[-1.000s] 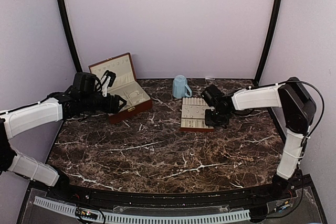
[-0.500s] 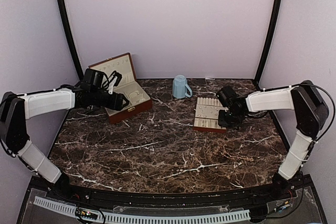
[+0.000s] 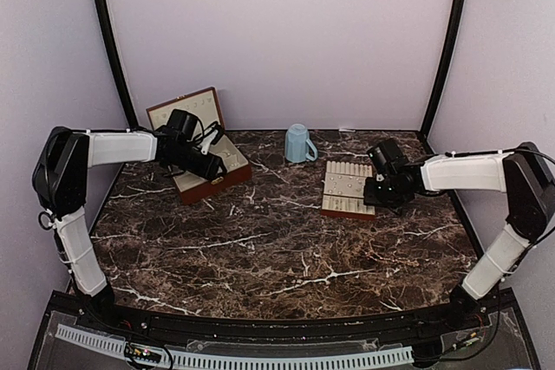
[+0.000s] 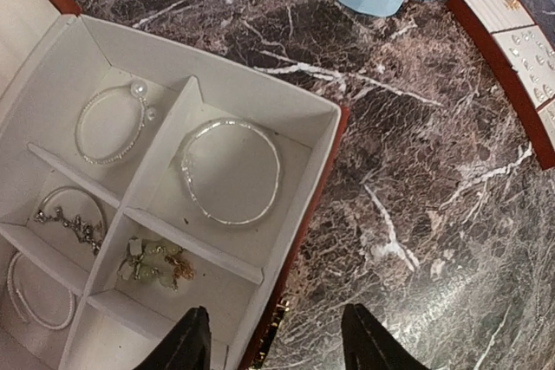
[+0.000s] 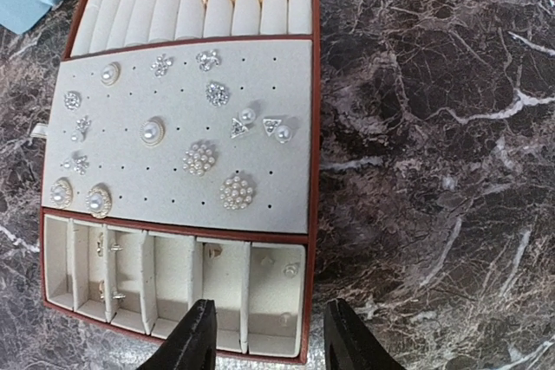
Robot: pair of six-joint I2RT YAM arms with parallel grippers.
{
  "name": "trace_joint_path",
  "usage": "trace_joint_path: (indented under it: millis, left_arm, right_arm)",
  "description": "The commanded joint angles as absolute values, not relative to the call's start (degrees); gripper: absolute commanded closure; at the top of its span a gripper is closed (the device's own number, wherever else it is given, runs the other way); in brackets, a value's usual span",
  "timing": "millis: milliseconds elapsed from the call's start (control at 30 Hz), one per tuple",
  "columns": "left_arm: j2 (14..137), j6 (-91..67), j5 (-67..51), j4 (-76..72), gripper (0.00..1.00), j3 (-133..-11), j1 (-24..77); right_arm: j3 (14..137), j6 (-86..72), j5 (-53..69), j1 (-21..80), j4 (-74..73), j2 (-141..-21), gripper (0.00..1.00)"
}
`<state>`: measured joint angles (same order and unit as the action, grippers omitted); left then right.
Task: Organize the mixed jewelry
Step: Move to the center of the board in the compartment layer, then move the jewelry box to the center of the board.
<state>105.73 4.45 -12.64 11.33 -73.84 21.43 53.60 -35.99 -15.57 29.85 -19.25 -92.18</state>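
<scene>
My right gripper [image 5: 270, 340] is standing spread now. A sec ago it was pressed together, apparently on the tray [image 5: 314, 127], so I am letting go. The tray is lying more to the right on the desk [image 3: 260, 249] than before, well apart from the mug [image 3: 299, 143], and nothing is sitting between the jaws.

My left gripper [image 4: 273, 342] is also spread, a bit narrower than a sec ago, and is holding nothing. That arm has swung in from the left side and is hovering over the open box [image 4: 308, 205], approx. above its front wall.

The jewelry [image 5: 199, 159] is sitting in two places. Small pale pieces are pinned on the tray's pad, and more pieces, e.g. a tangle of charms [image 4: 156, 262], are lying in the box compartments.

I am judging that the tray-positioning step is finished and the box is to be shifted next. Prob. the left side is going for the box's front wall, to shift the box, but which way I cannot tell yet.
</scene>
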Motion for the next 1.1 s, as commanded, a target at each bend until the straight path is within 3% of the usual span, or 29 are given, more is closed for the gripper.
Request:
trace_joint_path:
  millis: [0,367,633,1067]
  left_arm:
    - [107.68,8.2,-13.01,14.03,0.46,-76.62,22.24]
    - [114.47,12.72,-10.51,13.61,0.48,-81.05,23.37]
    - [114.95,14.55,-11.55,13.42,0.7,-80.63,24.79]
    - [110.11,17.76,-13.45,12.15,0.84,-72.72,32.28]
  right_arm:
    - [52.19,-35.73,-14.02,29.44,-16.94,-88.34,0.55]
    - [50.64,-35.76,-11.78,29.47,-16.41,-83.49,0.53]
    - [49.85,-35.92,-11.65,29.44,-16.37,-82.79,0.52]
    - [48.56,-34.42,-12.04,29.48,-17.67,-79.42,0.52]
